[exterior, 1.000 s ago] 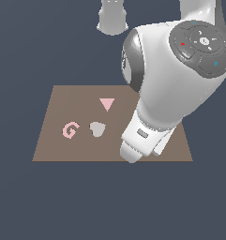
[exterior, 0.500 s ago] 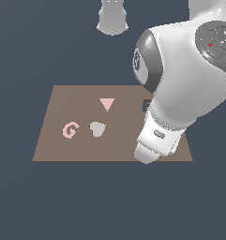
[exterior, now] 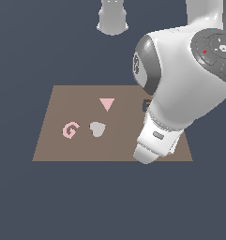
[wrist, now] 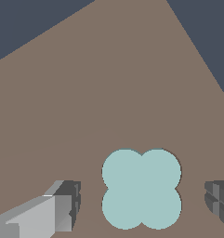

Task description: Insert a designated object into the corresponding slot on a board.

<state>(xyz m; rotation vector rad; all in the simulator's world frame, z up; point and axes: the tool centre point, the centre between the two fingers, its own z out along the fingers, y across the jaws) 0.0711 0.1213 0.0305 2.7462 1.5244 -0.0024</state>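
- The brown board (exterior: 67,140) lies flat on a dark floor.
- In the wrist view, the teal flower block (wrist: 141,188) sits flat on the board, with a thin dark line around its edge — it looks sunk into its slot.
- The gripper (wrist: 142,207) is spread wide, one finger (wrist: 67,204) on each side of the block. No finger touches it.
- In the exterior view, the big white arm (exterior: 180,103) covers the board's right side and hides the block.
- A pink G (exterior: 70,130), a grey heart piece (exterior: 97,128) and a pink triangle (exterior: 106,104) sit on the board's left half.
- A dark cutout (exterior: 146,106) peeks out by the arm — its shape is mostly hidden.
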